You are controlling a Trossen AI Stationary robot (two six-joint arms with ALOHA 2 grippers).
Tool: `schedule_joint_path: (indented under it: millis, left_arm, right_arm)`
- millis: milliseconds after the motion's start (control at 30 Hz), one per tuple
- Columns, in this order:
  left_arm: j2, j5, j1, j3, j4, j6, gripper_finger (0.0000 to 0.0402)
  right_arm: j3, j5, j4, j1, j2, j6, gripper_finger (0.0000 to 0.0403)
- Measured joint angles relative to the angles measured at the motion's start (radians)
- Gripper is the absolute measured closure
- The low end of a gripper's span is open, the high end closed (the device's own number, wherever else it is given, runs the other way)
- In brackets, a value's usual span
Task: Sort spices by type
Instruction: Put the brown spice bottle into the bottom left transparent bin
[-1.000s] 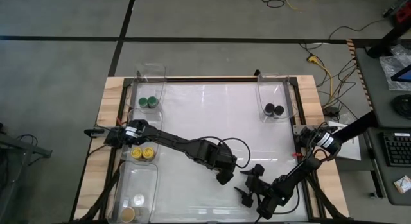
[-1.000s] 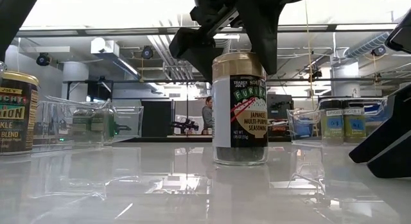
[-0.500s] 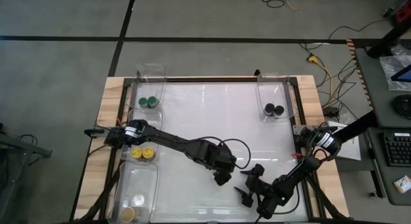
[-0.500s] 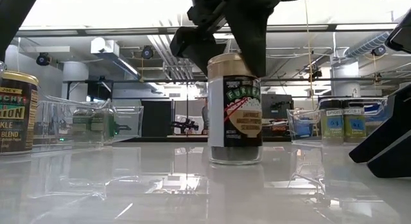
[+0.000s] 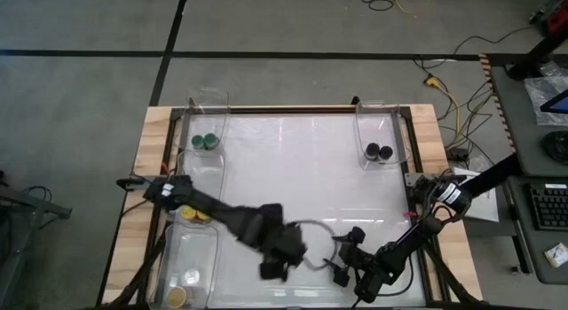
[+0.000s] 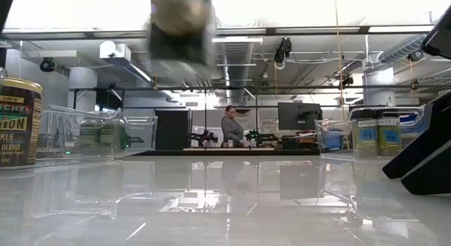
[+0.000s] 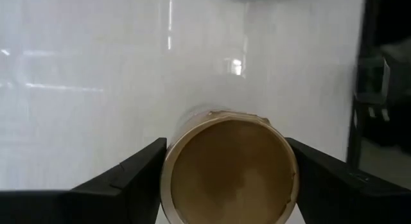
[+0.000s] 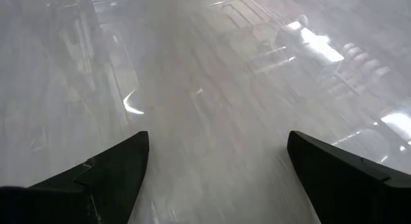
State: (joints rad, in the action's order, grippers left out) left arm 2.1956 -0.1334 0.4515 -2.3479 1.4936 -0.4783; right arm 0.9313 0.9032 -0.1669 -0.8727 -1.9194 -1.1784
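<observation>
The left gripper point(image 7: 228, 179) is clamped on a spice jar with a tan lid point(image 7: 229, 167), holding it up above the white bench point(image 5: 293, 159), over the middle of its front part. The right gripper point(image 5: 342, 261) waits close by, its fingers wide apart.

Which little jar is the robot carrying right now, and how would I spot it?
Start at the white table and follow the left arm to the left gripper near the front edge. Clamped between its two dark fingers is the tan-lidded jar, lifted clear of the table. Every other jar sits in a clear bin along the table's edges; only this one is in the air.
</observation>
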Motion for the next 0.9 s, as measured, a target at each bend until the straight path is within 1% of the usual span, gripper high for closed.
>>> schedule_joint_path:
  millis: [33,100,200,300,433,567,667,800,900]
  left_arm:
    - [-0.007,-0.013,0.023,-0.010,0.027,0.000,0.0140]
    - [-0.048,-0.034,0.067,0.020,0.055,-0.014,0.0140]
    - [-0.114,-0.051,0.134,0.082,0.068,-0.099,0.0140]
    - [-0.188,-0.113,0.211,0.170,0.059,-0.196,0.0140]
    - [-0.306,-0.149,0.314,0.328,0.034,-0.362,0.0140]
    - [-0.428,-0.156,0.398,0.506,-0.020,-0.500,0.0140]
    - [-0.522,-0.155,0.449,0.636,-0.081,-0.577,0.0140]
    - [-0.634,-0.122,0.508,0.800,-0.150,-0.665,0.0140]
    - [-0.690,-0.085,0.540,0.906,-0.215,-0.726,0.0140]
  right_arm:
    - [0.002,-0.002,0.000,0.003,0.000,0.001,0.0042]
    - [0.006,-0.004,0.006,0.010,0.000,0.020,0.0042]
    - [0.011,-0.008,0.039,0.018,0.000,0.069,0.0042]
    - [0.023,-0.009,0.054,0.025,0.000,0.082,0.0042]
    - [0.045,-0.012,0.061,0.032,0.000,0.093,0.0042]
    - [0.067,-0.015,0.072,0.051,0.000,0.090,0.0042]
    - [0.079,-0.015,0.076,0.070,0.000,0.070,0.0042]
    - [0.085,-0.015,0.076,0.096,0.000,0.018,0.0042]
    - [0.089,-0.014,0.078,0.112,0.000,0.000,0.0042]
